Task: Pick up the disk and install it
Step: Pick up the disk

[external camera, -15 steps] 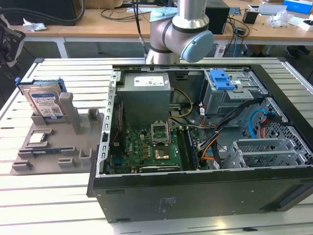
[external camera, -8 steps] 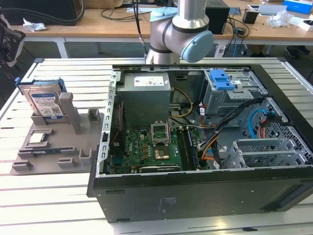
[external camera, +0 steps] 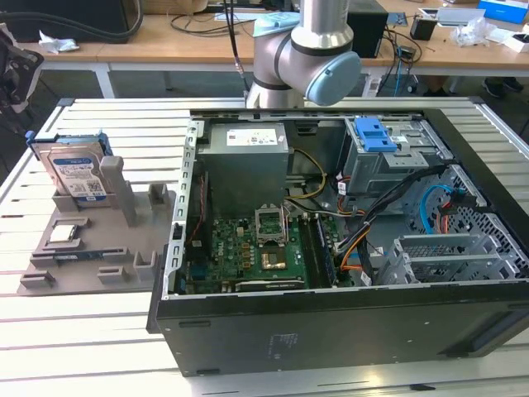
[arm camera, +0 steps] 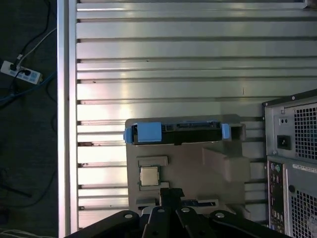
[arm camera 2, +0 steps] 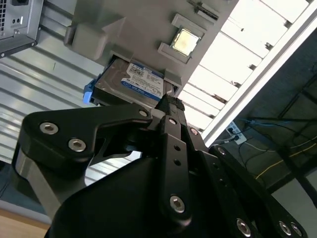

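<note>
You face a slatted metal desk (external camera: 83, 339) carrying an open computer case (external camera: 347, 335) and, toward the exterior view's left, a grey holder (external camera: 91, 248). The disk (external camera: 78, 169) stands on edge in that holder. The tool (arm camera: 171, 194) hangs apart from it, clenched and empty. Behind, a wooden desk (external camera: 165, 45) carries cables.

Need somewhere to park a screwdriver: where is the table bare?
Bare slats of the aluminium table lie between the grey plastic fixture tray and the exterior view's near table edge. Crowded: the tray, holding the upright silver blue-railed disk, and the open black computer case.
</note>
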`<state>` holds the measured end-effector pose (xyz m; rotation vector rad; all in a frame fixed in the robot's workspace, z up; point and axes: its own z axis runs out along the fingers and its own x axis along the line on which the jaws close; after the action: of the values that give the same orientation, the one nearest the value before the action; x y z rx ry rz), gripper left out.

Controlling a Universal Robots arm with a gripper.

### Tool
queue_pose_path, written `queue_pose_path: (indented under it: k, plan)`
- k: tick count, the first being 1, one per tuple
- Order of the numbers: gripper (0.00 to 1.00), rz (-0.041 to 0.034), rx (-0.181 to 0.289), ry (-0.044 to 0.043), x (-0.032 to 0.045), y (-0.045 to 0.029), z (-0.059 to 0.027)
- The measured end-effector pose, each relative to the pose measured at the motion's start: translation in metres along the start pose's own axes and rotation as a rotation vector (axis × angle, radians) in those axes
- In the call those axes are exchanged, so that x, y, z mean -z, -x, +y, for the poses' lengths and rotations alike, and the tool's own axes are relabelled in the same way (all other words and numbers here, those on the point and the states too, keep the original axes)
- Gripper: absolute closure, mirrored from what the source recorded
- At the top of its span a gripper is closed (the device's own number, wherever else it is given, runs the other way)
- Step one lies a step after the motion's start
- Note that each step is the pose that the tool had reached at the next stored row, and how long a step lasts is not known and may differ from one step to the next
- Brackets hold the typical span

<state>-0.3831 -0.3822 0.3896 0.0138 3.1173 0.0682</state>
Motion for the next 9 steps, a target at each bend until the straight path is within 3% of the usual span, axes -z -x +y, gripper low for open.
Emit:
queue_pose_path:
  k: [9]
  plan:
    - [0.89,0.0063,0.144,0.0031,0.0000,0.0000,0.0001]
